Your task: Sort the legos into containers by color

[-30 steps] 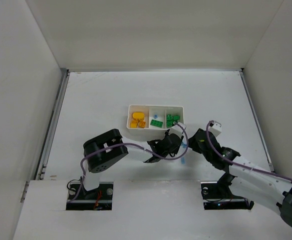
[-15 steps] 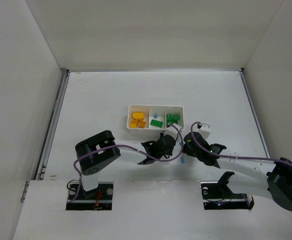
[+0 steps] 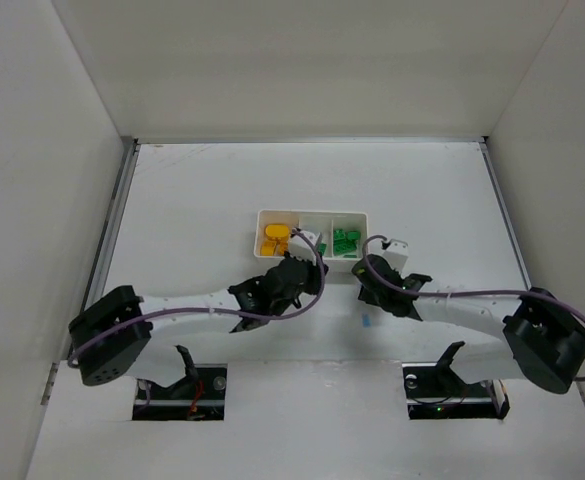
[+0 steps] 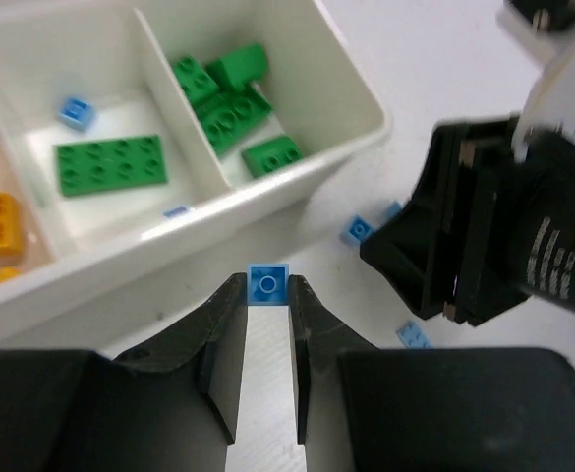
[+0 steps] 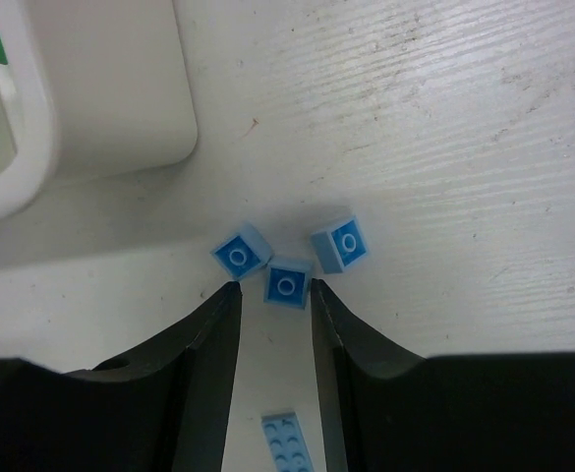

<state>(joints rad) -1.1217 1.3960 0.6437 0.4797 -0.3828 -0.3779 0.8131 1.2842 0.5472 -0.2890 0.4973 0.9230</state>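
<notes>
Left hand (image 4: pixel 267 300) pinches a blue brick (image 4: pixel 267 284) just short of the tray (image 4: pixel 307 175) wall. Right hand (image 5: pixel 275 295), open, straddles a second brick (image 5: pixel 287 283), with the tray corner at 11 o'clock.

The left arm (image 3: pixel 187 300) and right arm (image 3: pixel 462 310) had white links, bulky black joints and looping purple cables (image 3: pixel 472 293) (matte black fingers (image 4: pixel 218 344) too).
</notes>
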